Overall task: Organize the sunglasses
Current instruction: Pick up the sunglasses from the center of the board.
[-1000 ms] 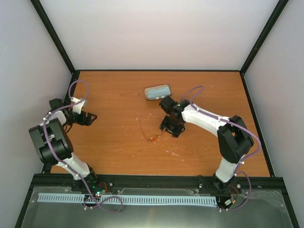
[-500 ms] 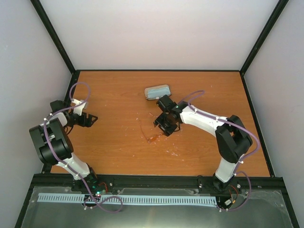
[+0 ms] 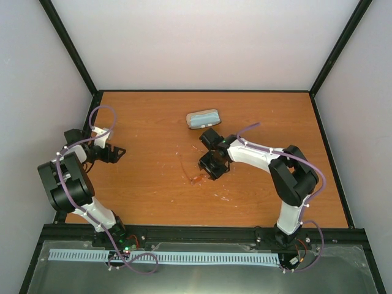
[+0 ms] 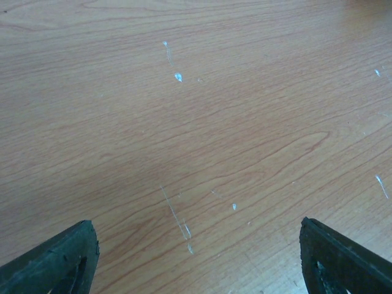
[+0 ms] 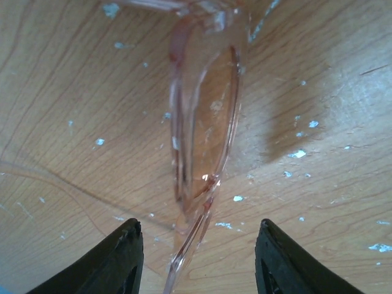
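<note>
1. The left gripper (image 3: 116,152) hangs at the left, jaws wide apart and empty. It is too distant to steady anything.
2. The slim orange-brown translucent sunglasses (image 5: 202,122) lie mid-scene. The right gripper (image 5: 196,257) straddles them, parted and holding nothing. Closing on the thin rim may flex it or flick it away.
3. The oblong grey-blue case (image 3: 203,118) sits just beyond, so a careless swing could knock it.

Wooden table (image 3: 147,122), orange-brown with visible grain. Small white flecks and thin scratches (image 4: 177,76) are scattered over it, plus more flecks (image 5: 297,153) in the right wrist view. Oblong case (image 3: 203,119) lies flat toward the far middle, grey edge with light blue on top. Black frame posts (image 3: 67,46) stand at the back corners against pale walls. White ribbed strip (image 3: 159,257) runs along the near edge.
</note>
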